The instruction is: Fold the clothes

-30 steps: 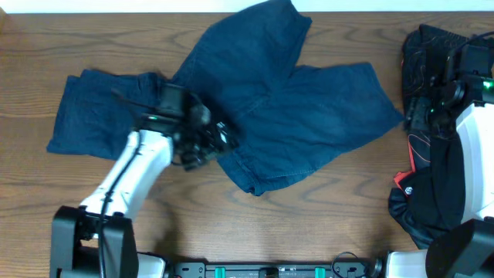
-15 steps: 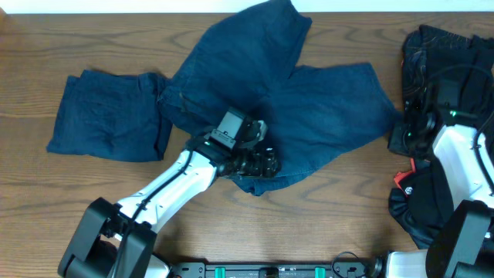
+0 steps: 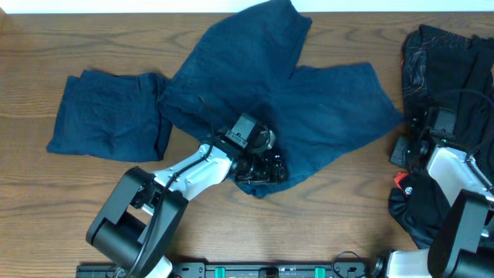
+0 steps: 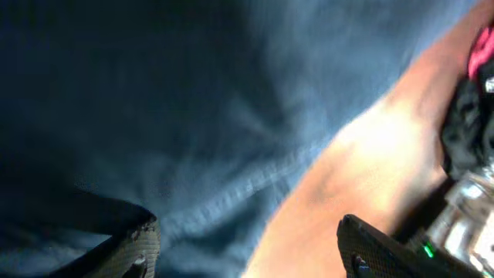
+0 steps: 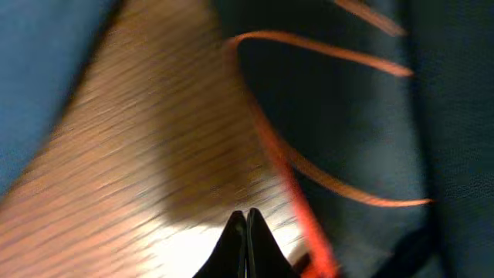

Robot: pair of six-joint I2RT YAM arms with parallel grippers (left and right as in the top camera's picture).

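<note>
Jaws on the left gripper are spread wide with nothing between them, hanging right over the near hem of the big navy trousers. My guess is that's on purpose: the hem line runs across the gap between the fingers, so a drop and a squeeze would catch that edge for a fold. Most of the cloth sprawls away beyond the jaws, legs splayed in a loose V, so it's nowhere near folded. Off to that gripper's left, well apart, sits a second navy piece that looks doubled over already, probably parked there to keep it out of the way.

Right gripper has its jaws pressed together on nothing, moving over bare wood. There's a dark pile just beside it, and orange trim curves along that pile just ahead of the fingertips. Looks like it's on its way down.

Table is brown wood grain, with some glare in the wrist views. Can't see much of the room, only a pale strip past the far edge.
</note>
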